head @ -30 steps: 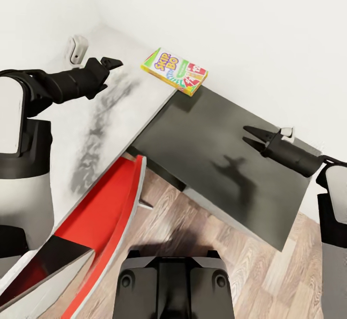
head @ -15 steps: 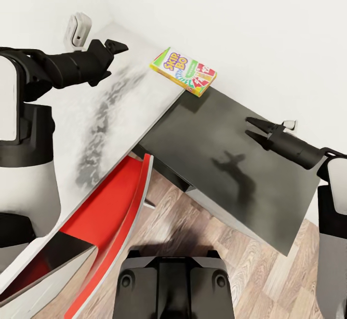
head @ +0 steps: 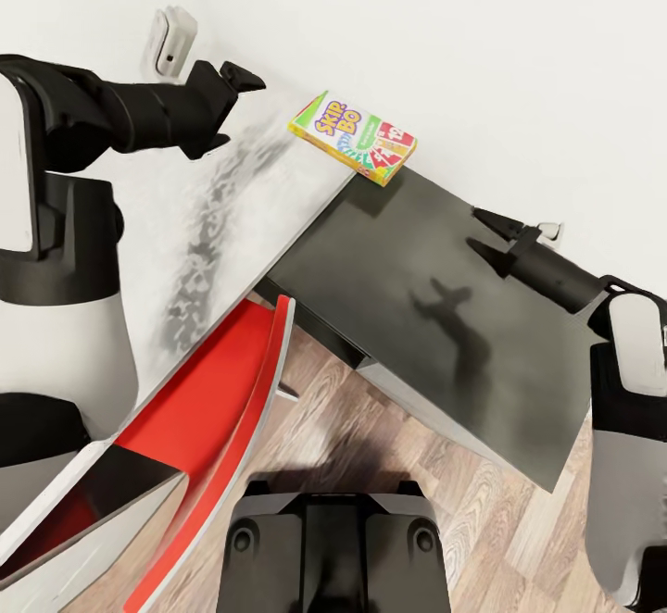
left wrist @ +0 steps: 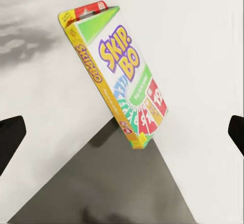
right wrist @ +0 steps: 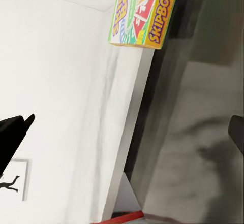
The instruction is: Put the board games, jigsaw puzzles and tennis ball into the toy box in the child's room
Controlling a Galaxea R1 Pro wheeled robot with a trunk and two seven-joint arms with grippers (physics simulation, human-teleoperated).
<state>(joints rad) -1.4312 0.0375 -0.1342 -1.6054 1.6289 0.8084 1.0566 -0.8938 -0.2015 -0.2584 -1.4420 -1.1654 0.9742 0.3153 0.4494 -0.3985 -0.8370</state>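
While lying flat at 12 o'clock where light-grey worktop (head: 232, 196) meets the dark lower top, white-and-green "Skip-Bo" card box (head: 353, 137) judged light, stiff, slick; best pinched across long edges. Left gripper (head: 243, 76) jaws apart, empty; right gripper (head: 491, 235) likewise.

A child's room in a home. An L-shaped desk (head: 278, 196) stands in a white corner on a wood plank floor (head: 445, 502), with a Skip-Bo game (head: 352, 137) and red chair (head: 204, 409).
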